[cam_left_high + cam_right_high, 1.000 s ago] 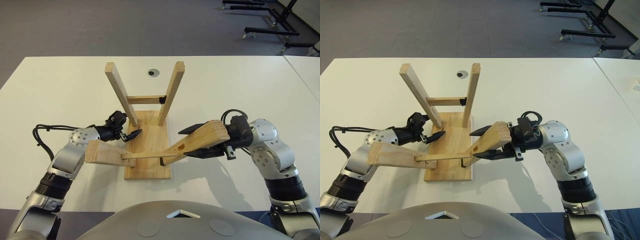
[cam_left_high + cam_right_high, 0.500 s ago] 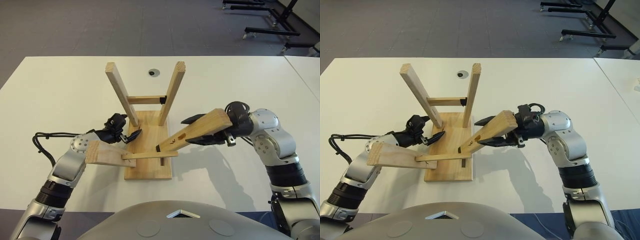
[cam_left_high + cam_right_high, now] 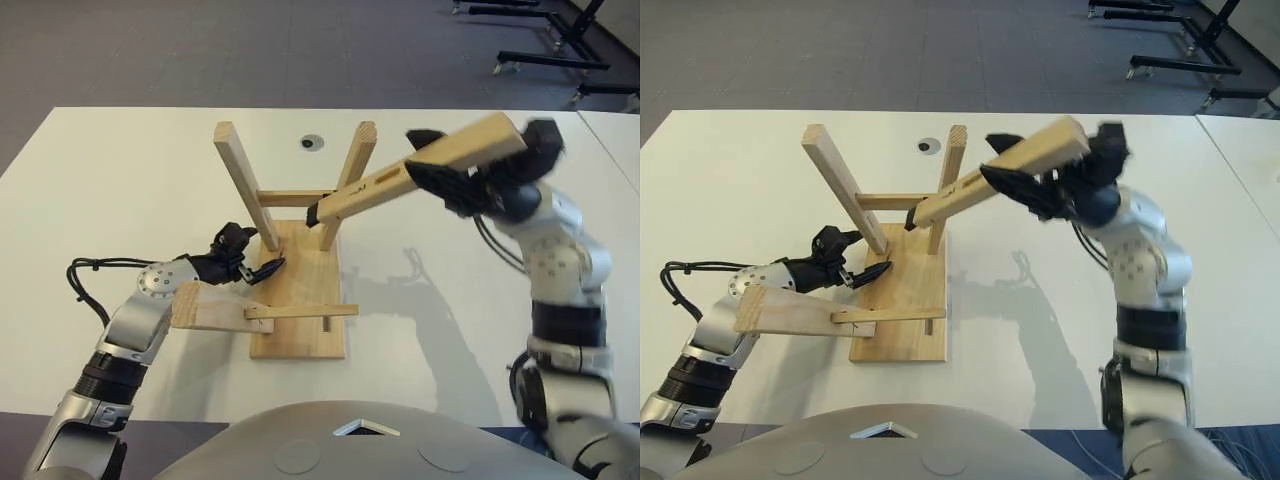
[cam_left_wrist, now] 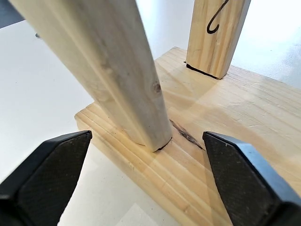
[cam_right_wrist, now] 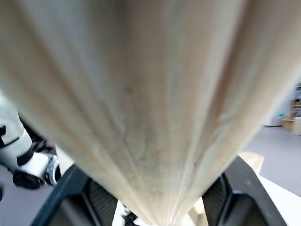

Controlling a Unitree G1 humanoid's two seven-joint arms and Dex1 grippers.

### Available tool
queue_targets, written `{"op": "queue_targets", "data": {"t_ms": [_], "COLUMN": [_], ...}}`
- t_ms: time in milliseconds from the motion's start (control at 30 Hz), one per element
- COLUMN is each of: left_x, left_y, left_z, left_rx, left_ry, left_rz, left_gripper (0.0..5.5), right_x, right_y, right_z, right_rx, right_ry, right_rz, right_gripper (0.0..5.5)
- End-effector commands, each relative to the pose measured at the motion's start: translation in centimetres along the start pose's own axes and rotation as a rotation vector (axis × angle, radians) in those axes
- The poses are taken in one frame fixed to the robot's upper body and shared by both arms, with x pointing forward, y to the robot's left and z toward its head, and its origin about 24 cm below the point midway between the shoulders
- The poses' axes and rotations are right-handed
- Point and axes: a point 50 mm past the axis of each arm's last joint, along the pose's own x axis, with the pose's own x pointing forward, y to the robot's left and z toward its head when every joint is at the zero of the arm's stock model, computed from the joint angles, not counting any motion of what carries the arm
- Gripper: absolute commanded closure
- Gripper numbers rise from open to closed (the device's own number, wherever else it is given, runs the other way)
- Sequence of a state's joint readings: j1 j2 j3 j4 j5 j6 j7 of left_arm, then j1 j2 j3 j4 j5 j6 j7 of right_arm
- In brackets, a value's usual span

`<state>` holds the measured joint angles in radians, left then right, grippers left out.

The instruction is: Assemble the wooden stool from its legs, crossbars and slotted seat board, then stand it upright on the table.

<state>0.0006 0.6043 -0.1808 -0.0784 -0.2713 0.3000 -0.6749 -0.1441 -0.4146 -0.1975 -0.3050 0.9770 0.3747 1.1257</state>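
The slotted seat board (image 3: 297,335) lies flat on the white table. Two legs (image 3: 245,185) (image 3: 346,190) stand in it, joined by a crossbar (image 3: 290,198). A third leg (image 3: 205,308) with a crossbar (image 3: 300,311) stuck in it stands in the board's near left side. My left gripper (image 3: 255,270) is open at the base of the left standing leg (image 4: 117,70), one finger on each side. My right gripper (image 3: 432,160) is shut on the fourth leg (image 3: 400,180), held high and tilted, its lower end near the right standing leg.
A small round hole (image 3: 313,142) sits in the table behind the stool. A black cable (image 3: 90,270) loops by my left arm. A second table (image 3: 615,130) adjoins at the right. Wheeled frames (image 3: 560,40) stand on the floor beyond.
My right gripper has pulled the fourth leg off the third leg's crossbar and raised it up and back over the board. The left gripper has stayed by the standing leg.
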Motion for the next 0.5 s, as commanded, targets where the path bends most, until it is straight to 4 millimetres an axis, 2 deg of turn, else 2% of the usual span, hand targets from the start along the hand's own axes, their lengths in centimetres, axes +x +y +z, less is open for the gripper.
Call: {"op": "queue_targets", "data": {"t_ms": [33, 100, 200, 333, 367, 500], "left_x": [-2.3, -2.4, -2.9, -5.7, -6.4, -9.5], "left_y": [1.6, 2.2, 2.6, 3.5, 3.7, 4.7], "left_z": [-0.3, 0.9, 2.5, 5.7, 6.7, 13.7], "left_rx": [-0.031, -0.018, -0.016, -0.027, -0.019, 0.103], "left_ry": [0.037, -0.012, -0.096, -0.304, -0.361, -0.677], "left_rz": [0.059, 0.064, 0.067, 0.113, 0.118, 0.185], "left_gripper": [1.18, 1.18, 1.18, 1.18, 1.18, 1.18], "right_x": [2.9, 4.1, 5.5, 6.6, 6.8, 7.6], "right_y": [1.8, 1.9, 1.0, -0.5, -0.8, -2.9], "right_z": [2.1, 3.0, 4.4, 4.8, 4.6, 3.4], "right_rx": [0.021, 0.038, 0.0, -0.083, -0.087, -0.142], "right_ry": [-0.215, -0.315, -0.422, -0.452, -0.453, -0.476], "right_rz": [0.088, 0.092, 0.048, -0.051, -0.081, -0.342], "right_gripper": [3.45, 3.45, 3.45, 3.45, 3.45, 3.45]}}
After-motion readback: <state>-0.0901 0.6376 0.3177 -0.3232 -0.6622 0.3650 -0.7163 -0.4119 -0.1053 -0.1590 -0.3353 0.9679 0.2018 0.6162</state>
